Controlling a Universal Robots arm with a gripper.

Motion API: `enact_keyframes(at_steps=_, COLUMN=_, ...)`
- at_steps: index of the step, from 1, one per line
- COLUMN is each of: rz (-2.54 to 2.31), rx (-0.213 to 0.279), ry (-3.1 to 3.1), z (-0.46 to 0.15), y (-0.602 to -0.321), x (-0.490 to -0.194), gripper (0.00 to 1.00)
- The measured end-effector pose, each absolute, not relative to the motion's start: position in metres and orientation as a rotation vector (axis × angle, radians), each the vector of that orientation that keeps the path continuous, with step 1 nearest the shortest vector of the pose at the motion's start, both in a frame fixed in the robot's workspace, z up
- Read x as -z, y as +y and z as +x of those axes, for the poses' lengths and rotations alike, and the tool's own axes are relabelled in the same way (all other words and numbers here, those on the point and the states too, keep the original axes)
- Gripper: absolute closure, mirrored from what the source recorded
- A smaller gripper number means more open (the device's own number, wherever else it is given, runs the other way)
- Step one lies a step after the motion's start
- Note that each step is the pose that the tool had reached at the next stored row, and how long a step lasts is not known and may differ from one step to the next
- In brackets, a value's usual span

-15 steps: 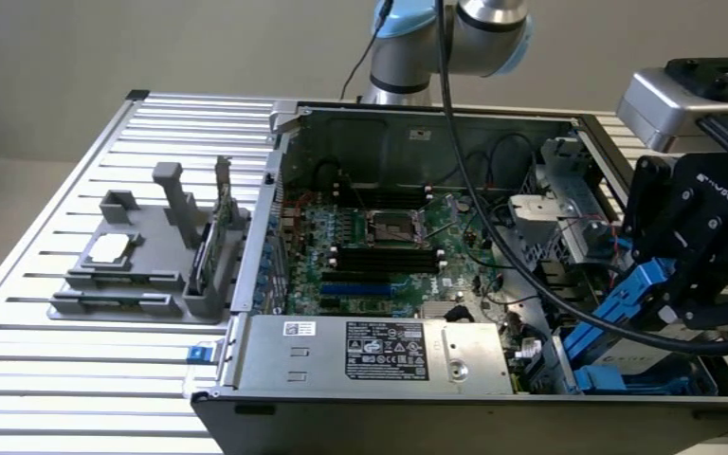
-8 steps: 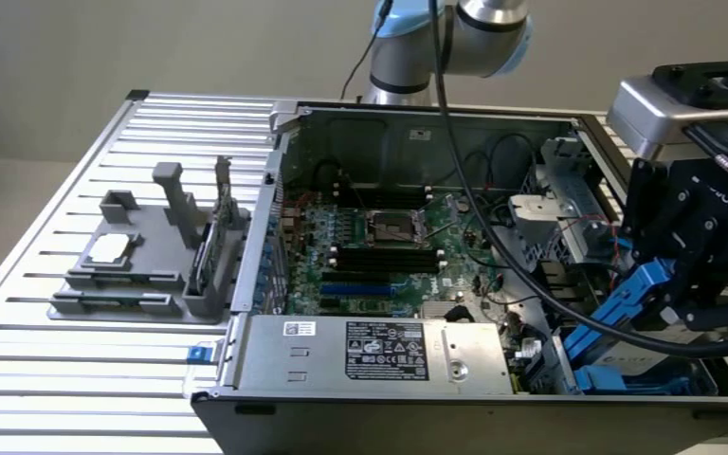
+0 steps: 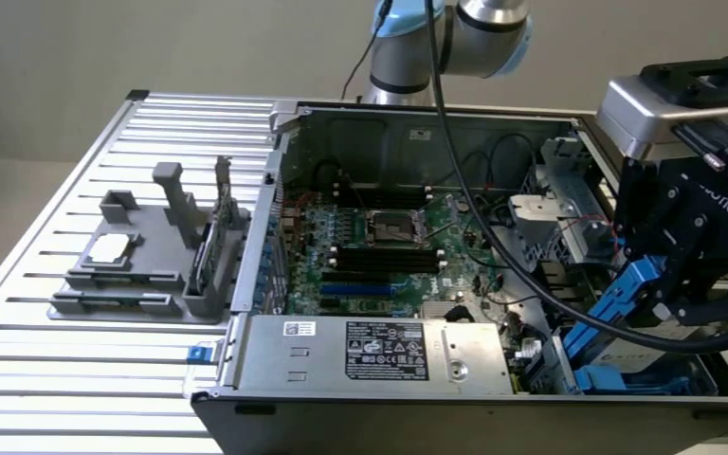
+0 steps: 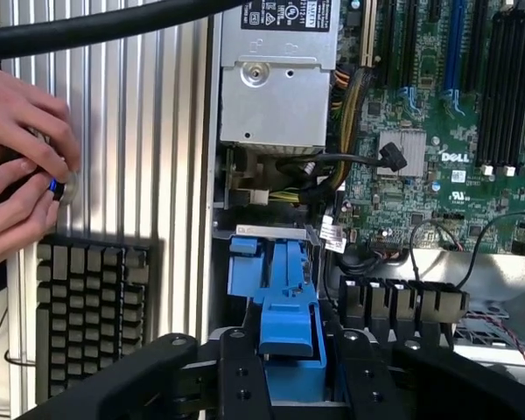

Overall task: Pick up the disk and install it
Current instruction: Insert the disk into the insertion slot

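- The disk (image 3: pixel 620 305) is gripped by its blue carrier, with the end effector (image 3: pixel 663 289) clenched on it from both sides.
- It is held tilted over the drive bay in the near corner of the open computer case (image 3: pixel 402 116), at the exterior view's right, near the power supply (image 3: pixel 377 349).
- Outside the case, a small object is being handled on the slatted counter (image 3: pixel 73 379) by a person's hands (image 4: pixel 22 171).

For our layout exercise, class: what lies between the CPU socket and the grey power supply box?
In the exterior view, black slots, then blue slots, lie on the motherboard between the CPU socket and the power supply box.
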State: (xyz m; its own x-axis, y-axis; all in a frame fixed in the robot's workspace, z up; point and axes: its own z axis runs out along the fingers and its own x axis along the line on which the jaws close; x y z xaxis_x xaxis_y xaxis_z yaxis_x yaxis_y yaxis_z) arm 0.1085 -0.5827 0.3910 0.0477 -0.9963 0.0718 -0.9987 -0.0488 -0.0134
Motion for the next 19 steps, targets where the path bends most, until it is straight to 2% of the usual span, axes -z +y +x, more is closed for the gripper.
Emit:
enact_keyframes(at_steps=8, rz=2.258, rx=-0.115, ry=-2.141, z=0.1057, y=-0.5821, x=-0.391, gripper=0.66)
enact_keyframes(at_steps=19, rz=2.266, rx=-0.117, ry=-2.134, z=0.104, y=-0.5781, x=-0.3942, gripper=0.67)
